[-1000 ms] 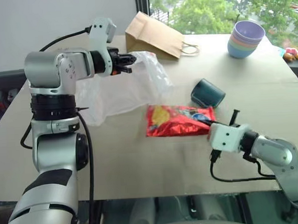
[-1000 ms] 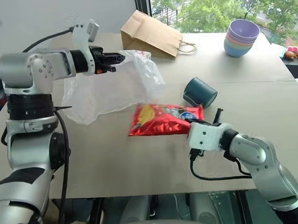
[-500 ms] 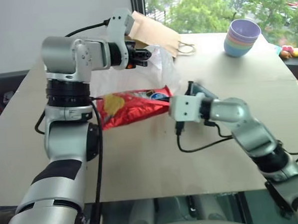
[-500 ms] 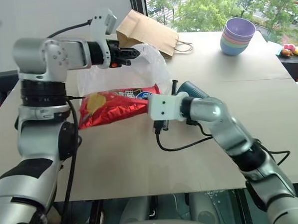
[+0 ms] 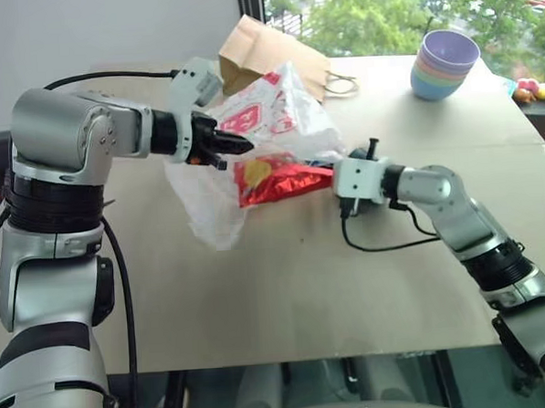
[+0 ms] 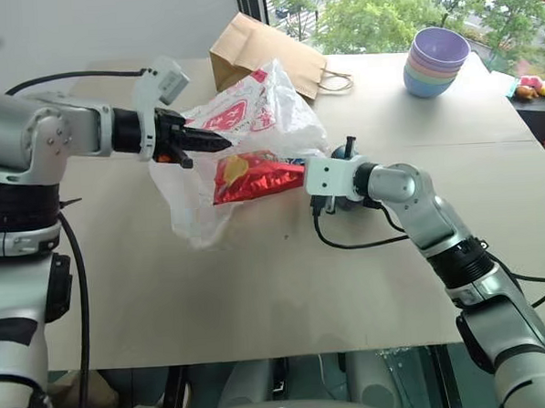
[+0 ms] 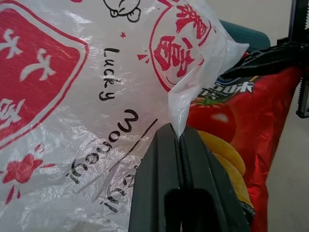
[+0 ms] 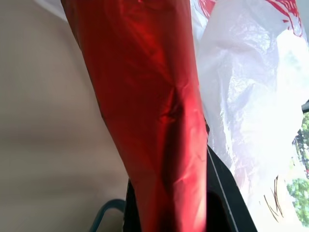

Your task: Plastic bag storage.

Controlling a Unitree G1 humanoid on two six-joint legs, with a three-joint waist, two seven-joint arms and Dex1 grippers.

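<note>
Left gripper (image 7: 179, 145) pinches the bag (image 5: 259, 122) rim, holding it up off the table (image 5: 286, 295). Right gripper (image 6: 300, 175) clamps the snack packet (image 6: 253, 176), long axis pointing at the bag mouth; tip probably just inside.

Bright daylight pours in from the window (image 5: 399, 10) beyond the table (image 5: 350, 282), leaving soft shadows. The right wrist view is backlit, with glare whitening the plastic bag (image 8: 251, 96) beside its fingers.

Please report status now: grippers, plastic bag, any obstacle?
Left gripper shut on plastic bag, bag lifted. Right gripper shut on snack packet, at bag's mouth. No obstacle.
</note>
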